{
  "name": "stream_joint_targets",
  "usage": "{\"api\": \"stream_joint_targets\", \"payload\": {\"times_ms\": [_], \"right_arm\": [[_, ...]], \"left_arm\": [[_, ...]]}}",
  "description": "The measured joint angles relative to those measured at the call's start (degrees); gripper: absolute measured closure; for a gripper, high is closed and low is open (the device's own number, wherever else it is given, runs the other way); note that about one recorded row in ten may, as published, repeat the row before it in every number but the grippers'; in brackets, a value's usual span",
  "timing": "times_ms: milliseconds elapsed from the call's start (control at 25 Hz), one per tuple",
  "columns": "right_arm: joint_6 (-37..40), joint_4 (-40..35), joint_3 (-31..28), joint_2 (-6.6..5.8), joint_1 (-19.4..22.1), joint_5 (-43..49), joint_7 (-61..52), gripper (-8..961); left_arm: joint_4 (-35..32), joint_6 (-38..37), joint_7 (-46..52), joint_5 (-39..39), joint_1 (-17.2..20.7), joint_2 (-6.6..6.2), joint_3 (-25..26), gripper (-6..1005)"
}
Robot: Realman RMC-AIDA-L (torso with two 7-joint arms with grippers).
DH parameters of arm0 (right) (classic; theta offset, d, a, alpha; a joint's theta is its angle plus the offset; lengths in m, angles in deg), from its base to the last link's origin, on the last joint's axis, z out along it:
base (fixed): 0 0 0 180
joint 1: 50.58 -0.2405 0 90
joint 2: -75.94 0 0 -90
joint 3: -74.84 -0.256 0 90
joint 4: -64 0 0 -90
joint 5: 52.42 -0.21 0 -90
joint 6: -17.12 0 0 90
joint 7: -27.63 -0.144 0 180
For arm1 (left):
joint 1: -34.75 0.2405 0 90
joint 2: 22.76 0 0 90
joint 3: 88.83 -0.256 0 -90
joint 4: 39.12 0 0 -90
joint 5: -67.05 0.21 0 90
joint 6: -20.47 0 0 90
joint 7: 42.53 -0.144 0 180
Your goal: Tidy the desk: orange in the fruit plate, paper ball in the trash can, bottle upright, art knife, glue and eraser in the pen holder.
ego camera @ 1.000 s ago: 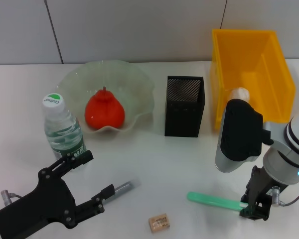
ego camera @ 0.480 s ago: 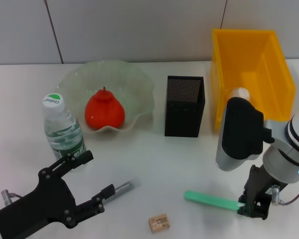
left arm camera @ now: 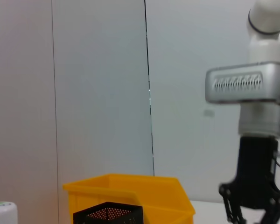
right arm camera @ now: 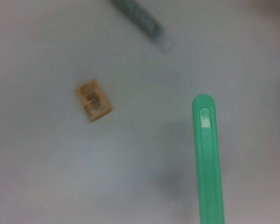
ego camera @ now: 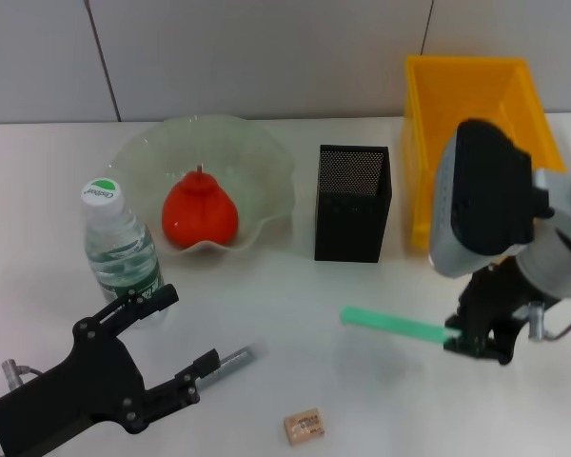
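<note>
While the orange (ego camera: 200,211) sits in the fruit plate (ego camera: 257,162), right pincer (ego camera: 468,335) clamps art knife (ego camera: 392,325), left pincer (ego camera: 186,343) open.

A yellow bin (left arm camera: 130,193) stands to the right of the black mesh pen holder (left arm camera: 108,213); the right gripper (left arm camera: 254,205) hangs beside them

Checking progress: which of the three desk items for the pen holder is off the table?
The green art knife, gripped by the right claw; eraser and glue lie flat.
</note>
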Motion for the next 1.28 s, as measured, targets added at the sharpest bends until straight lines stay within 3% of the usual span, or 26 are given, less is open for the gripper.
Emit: {"api": "stream_joint_targets", "payload": {"times_ms": [440,680,1000,1280], "right_arm": [[3.0,17.0,-0.5,-0.05,0.1,8.0,2.4,779],[4.3,22.6,0.0,-0.1,-1.0,13.5,3.6,779],[-0.6,24.0,7.4,0.05,-1.0,25.6,6.1,779],[-5.7,22.3,11.0,0.08,-1.5,30.1,8.5,779]], "left_arm": [[0.3,-0.2,0.0,-0.3,-0.1,0.11,0.2,173],[0.3,-0.2,0.0,-0.3,-0.2,0.2,0.4,172],[0.9,-0.3,0.0,-0.3,-0.2,0.37,0.5,172],[1.1,-0.5,-0.9,-0.4,-0.5,0.36,0.6,173]]}}
